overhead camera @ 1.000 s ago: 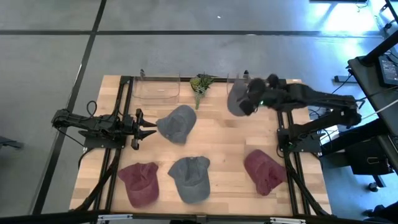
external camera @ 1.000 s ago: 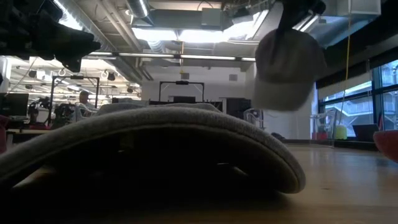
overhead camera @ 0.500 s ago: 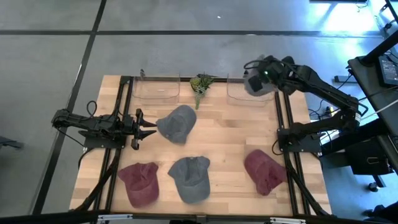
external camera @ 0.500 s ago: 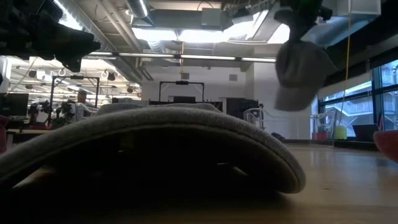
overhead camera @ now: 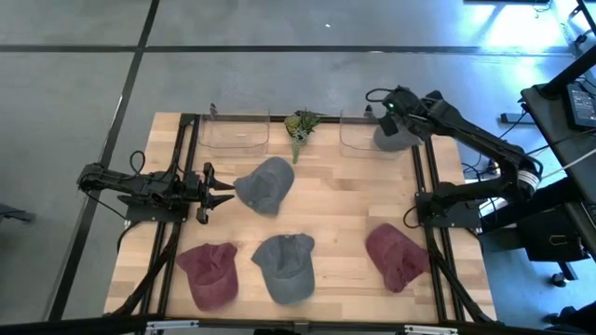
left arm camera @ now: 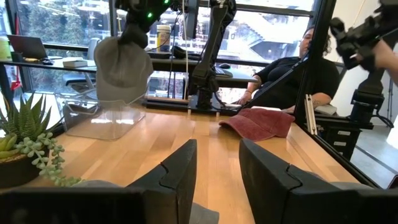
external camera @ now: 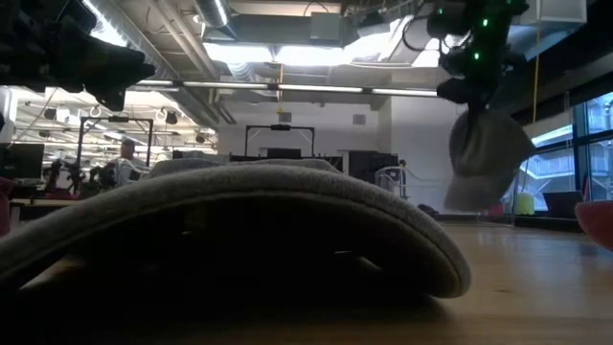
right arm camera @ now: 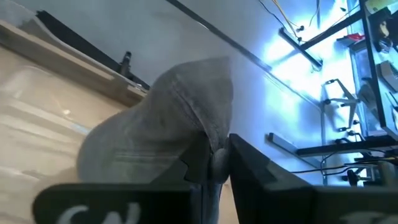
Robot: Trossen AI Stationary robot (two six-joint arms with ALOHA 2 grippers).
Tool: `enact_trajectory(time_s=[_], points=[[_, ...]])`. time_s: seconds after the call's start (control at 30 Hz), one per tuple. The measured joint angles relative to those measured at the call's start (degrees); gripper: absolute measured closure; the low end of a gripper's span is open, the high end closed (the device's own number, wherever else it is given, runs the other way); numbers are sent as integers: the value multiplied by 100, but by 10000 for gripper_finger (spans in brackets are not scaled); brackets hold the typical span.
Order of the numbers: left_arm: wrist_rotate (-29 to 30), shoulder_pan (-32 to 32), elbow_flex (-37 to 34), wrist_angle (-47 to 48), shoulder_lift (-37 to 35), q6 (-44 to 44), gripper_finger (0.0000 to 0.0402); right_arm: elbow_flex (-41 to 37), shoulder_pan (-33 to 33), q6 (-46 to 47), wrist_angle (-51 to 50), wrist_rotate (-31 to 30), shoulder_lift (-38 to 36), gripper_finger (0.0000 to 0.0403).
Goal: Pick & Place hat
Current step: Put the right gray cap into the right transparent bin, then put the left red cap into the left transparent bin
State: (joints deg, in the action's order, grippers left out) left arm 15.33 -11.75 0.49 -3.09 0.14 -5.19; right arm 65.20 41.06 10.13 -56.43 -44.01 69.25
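Note:
My right gripper (overhead camera: 398, 119) is shut on a grey hat (overhead camera: 396, 140) and holds it over the right clear bin (overhead camera: 358, 138) at the table's far edge. The hat also shows in the low view (external camera: 488, 158) and the left wrist view (left arm camera: 121, 68). My left gripper (overhead camera: 219, 191) is open and empty, level above the table at the left, beside another grey hat (overhead camera: 265, 183) that lies on the wood. My right gripper pinches a bunched edge of the grey hat (right arm camera: 216, 155) between its two fingers, coming from above and pointing down. The hat hangs below the fingers (external camera: 476, 96), clear of the table, its crown bulging to one side.
A maroon hat (overhead camera: 209, 273), a grey hat (overhead camera: 287, 267) and a second maroon hat (overhead camera: 396, 256) lie near the front edge. A left clear bin (overhead camera: 233, 135) and a small plant (overhead camera: 300, 126) stand at the far edge. A person sits beyond the table (left arm camera: 292, 56).
My right gripper has carried the grey hat from over the table's middle right toward the far right corner and lowered it over the right clear bin. The hat still hangs below the shut fingers.

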Motion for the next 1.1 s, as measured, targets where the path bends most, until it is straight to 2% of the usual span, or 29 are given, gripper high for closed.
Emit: enact_trajectory(time_s=[0.17, 0.4, 0.73, 0.97, 1.03, 1.1], points=[[0, 2, -2, 0, 0, 0, 285, -520, 228, -386, 691, 3, 0, 349], [209, 2, -2, -15, 0, -240, 279, -628, 243, -316, 722, -148, 0, 264], [313, 1, -2, -26, 0, -208, 239, -344, 242, -617, 723, -150, 0, 176], [710, 2, 0, -68, 0, -314, 231, 395, 63, -516, 683, -136, 0, 107], [710, 2, -2, -73, 0, -464, 231, 628, -94, -534, 687, 125, -2, 100], [711, 2, -2, -108, 2, -543, 231, 809, -291, -774, 692, 819, -4, 98]])
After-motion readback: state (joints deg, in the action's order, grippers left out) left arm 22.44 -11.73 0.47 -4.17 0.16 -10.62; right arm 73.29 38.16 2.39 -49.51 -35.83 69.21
